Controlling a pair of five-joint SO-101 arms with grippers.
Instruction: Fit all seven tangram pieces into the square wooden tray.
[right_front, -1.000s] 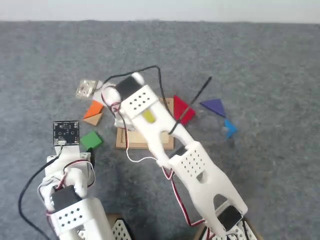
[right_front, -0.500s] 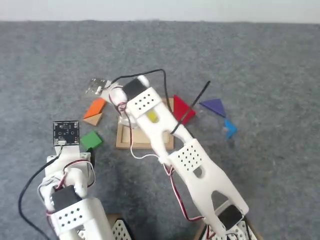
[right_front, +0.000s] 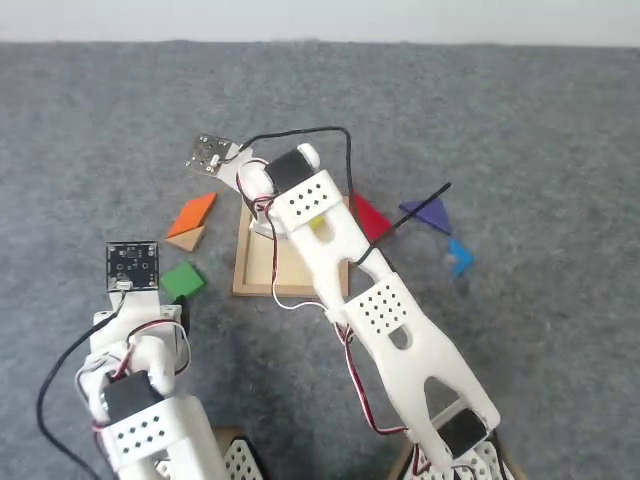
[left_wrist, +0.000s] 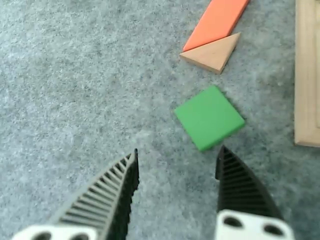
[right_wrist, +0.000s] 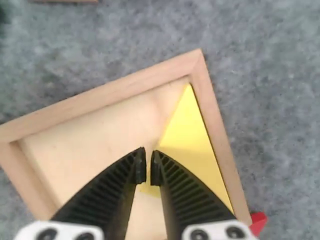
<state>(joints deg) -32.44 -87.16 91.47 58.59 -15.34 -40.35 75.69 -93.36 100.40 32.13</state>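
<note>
While only the yellow triangle (right_wrist: 192, 135) lies in the tray (right_front: 243, 272) at mid-frame, six pieces lie outside, orange (right_front: 192, 213), tan (right_front: 188, 238), green (left_wrist: 210, 117) at left, red (right_front: 370, 215), purple (right_front: 428, 212), blue (right_front: 458, 255) at right, with the right gripper (right_wrist: 148, 167) clenched empty and the left gripper (left_wrist: 178, 151) spread near green.

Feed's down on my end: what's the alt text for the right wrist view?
The right gripper, shut, hangs over the wooden tray, tips above the edge of a yellow triangle lying in one corner. The tip of a red piece shows outside the tray on grey carpet.
</note>
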